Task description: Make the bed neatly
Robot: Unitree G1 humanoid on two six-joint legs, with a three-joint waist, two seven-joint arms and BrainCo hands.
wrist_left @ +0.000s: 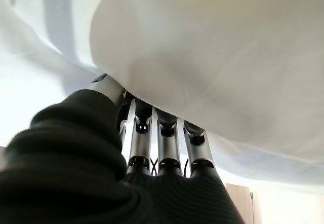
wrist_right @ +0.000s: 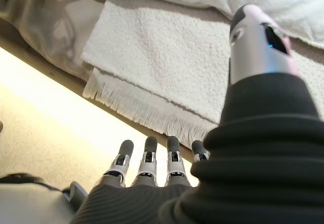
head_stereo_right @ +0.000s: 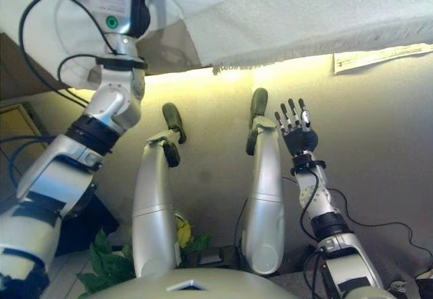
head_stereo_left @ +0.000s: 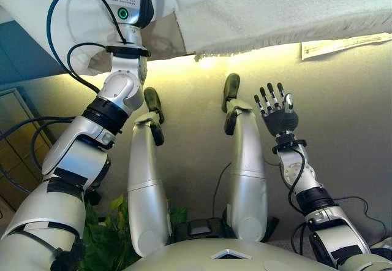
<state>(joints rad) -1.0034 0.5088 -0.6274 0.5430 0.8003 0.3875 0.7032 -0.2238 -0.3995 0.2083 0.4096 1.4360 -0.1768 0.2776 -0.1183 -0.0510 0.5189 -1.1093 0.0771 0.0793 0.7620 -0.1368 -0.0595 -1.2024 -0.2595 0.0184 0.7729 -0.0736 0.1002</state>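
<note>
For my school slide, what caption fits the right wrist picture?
Open right hand hovers before the fringed blanket on the bed.

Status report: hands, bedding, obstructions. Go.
Left hand up on the white sheet, fingertips hidden in it. Right hand open, empty, short of the bed edge. Fringed blanket hangs over that edge, untouched. Nothing in the way.

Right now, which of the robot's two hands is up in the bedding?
The left hand. Its fingers disappear into the white sheet, while the right hand is open in the air below the fringed blanket, touching nothing.
</note>
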